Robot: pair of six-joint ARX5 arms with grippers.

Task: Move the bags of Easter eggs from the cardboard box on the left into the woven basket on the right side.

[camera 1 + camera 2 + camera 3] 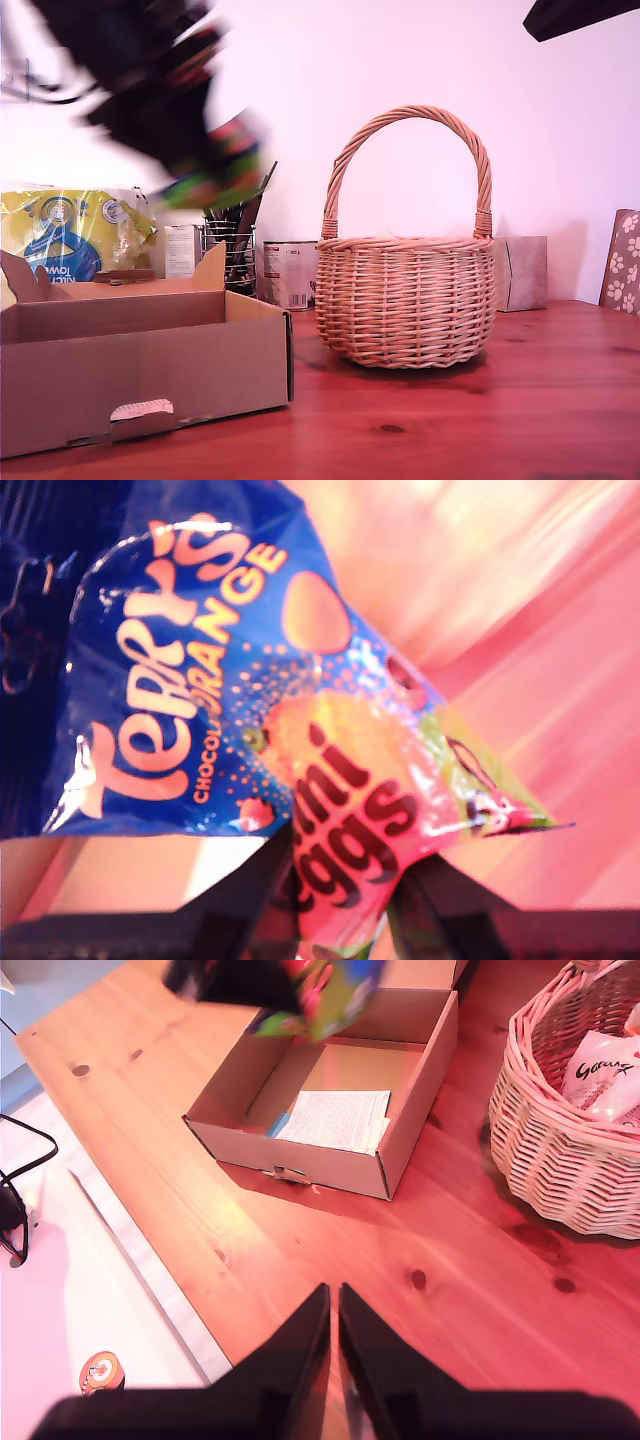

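My first gripper [340, 865] is shut on a bag of Easter eggs [300, 740], a glossy blue, pink and green "mini eggs" packet. In the exterior view this bag [228, 160] hangs blurred under the first arm, above the back of the cardboard box [140, 375] at the exterior view's left. The second wrist view shows the bag [320, 990] over the box [400, 1140], which holds a white printed sheet [335, 1118]. The woven basket [405, 300] stands beside the box and holds a white packet [600, 1070]. My second gripper [333, 1288] is shut and empty, high above the table.
Behind the box stand a yellow-and-blue towel pack [70, 235], a wire holder of utensils [235, 250] and a tin [290, 272]. A small grey-brown box [522, 272] is behind the basket. A dark piece of an arm [575, 15] shows at the exterior view's top right.
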